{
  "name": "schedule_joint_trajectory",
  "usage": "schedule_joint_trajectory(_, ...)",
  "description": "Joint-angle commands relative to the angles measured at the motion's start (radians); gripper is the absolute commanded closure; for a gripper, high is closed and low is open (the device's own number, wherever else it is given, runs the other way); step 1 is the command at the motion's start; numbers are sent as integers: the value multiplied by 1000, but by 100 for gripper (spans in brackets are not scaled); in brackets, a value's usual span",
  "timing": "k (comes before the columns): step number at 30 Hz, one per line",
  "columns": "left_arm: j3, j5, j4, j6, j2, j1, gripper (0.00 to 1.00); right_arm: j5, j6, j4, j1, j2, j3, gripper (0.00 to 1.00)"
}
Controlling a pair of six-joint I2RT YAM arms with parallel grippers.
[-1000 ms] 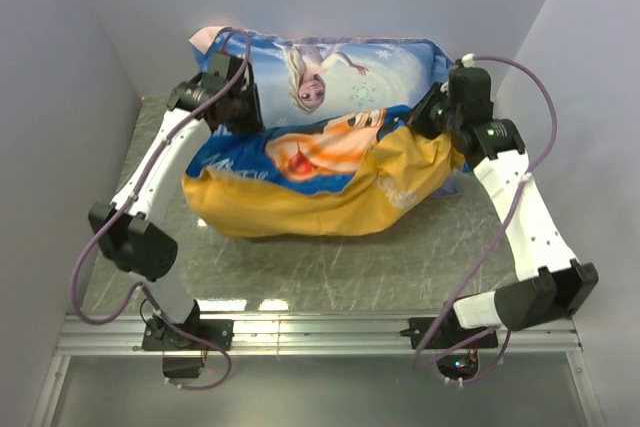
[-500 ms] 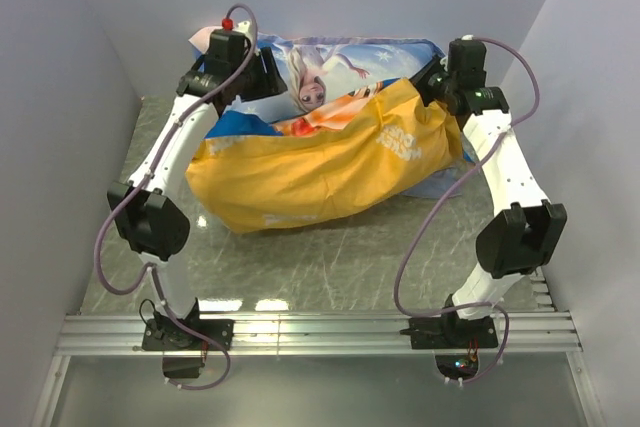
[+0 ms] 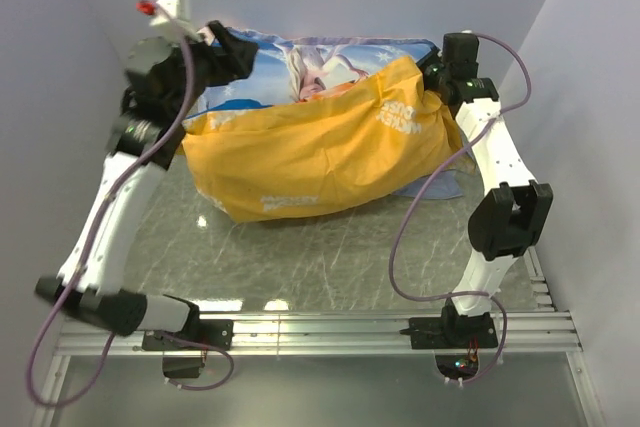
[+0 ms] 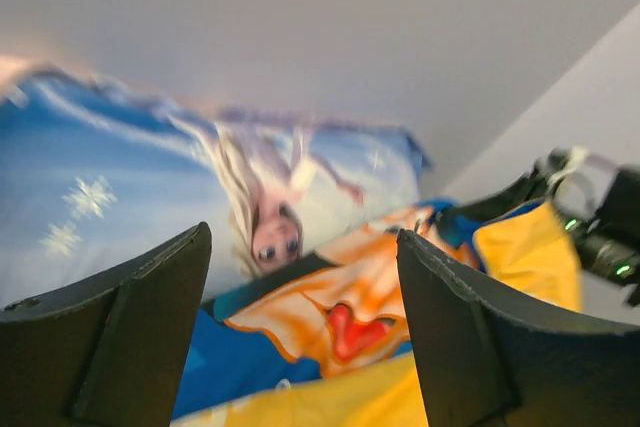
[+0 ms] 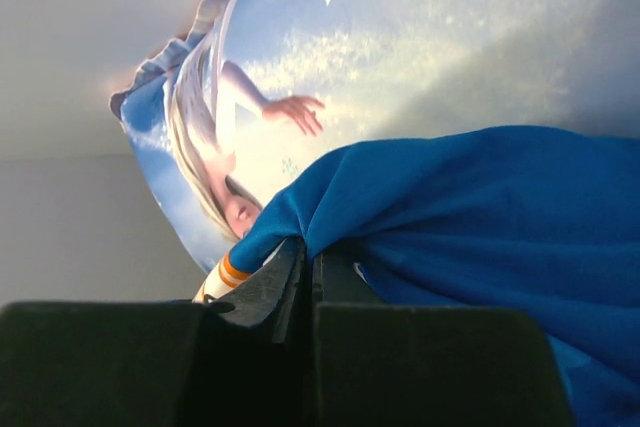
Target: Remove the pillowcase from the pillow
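Note:
The pillowcase (image 3: 320,152) lies across the table's middle, its yellow side with white lettering up. Its far edge is raised against the Elsa pillow. The white pillow is hidden inside it. My right gripper (image 3: 431,82) is at the case's far right corner, shut on a fold of its blue side (image 5: 480,207); the fingers (image 5: 308,252) are pressed together on the cloth. My left gripper (image 3: 240,55) is raised above the case's far left corner, open and empty. In the left wrist view its fingertips (image 4: 302,235) frame the Mickey face (image 4: 330,317) from a distance.
The light blue Elsa pillow (image 3: 330,62) leans on the back wall behind the case and shows in both wrist views (image 4: 120,187) (image 5: 400,57). Walls close in on the left, back and right. The grey marbled table (image 3: 330,257) ends at a metal rail (image 3: 320,332).
My left arm has risen and swung up and left, its gripper now clear of the case. My right gripper has pulled the right corner back, and more of the yellow side now shows.

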Motion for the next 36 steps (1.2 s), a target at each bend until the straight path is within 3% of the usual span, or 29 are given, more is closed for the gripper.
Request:
schedule_joint_trajectory(1,-62,-188,-23,-3,-118,-16,19,150,2,-1,-34,111,-3,100)
schedule_joint_trajectory(5,-234,-358,-76,-51,-259,-52,18,164,1,6,-44,133,-13,100)
schedule_joint_trajectory(9,-375,-421,-174,-97,-359,-66,18,144,2,9,-61,151,-18,100)
schedule_joint_trajectory(10,-425,-417,-188,-106,-389,-68,18,136,-1,12,-63,160,-20,100)
schedule_joint_trajectory(11,-452,-385,-195,-102,-405,-68,7,132,-4,12,-66,164,-18,100)
schedule_joint_trajectory(12,-476,-375,-212,-97,-420,-68,5,133,-15,12,-71,167,-16,100)
schedule_joint_trajectory(18,-630,-365,-238,-79,-551,-68,4,133,-56,1,-89,181,-13,100)
schedule_joint_trajectory(25,-687,-343,-251,-71,-689,-68,3,101,-53,19,-123,205,-29,100)
schedule_joint_trajectory(29,-658,-311,-297,-59,-652,-68,3,92,-44,24,-127,211,-29,100)
schedule_joint_trajectory(32,-703,-268,-252,-62,-628,-68,3,87,-36,33,-129,204,-41,100)
schedule_joint_trajectory(36,-803,-172,-61,-42,-631,-66,3,96,-41,30,-129,196,-47,100)
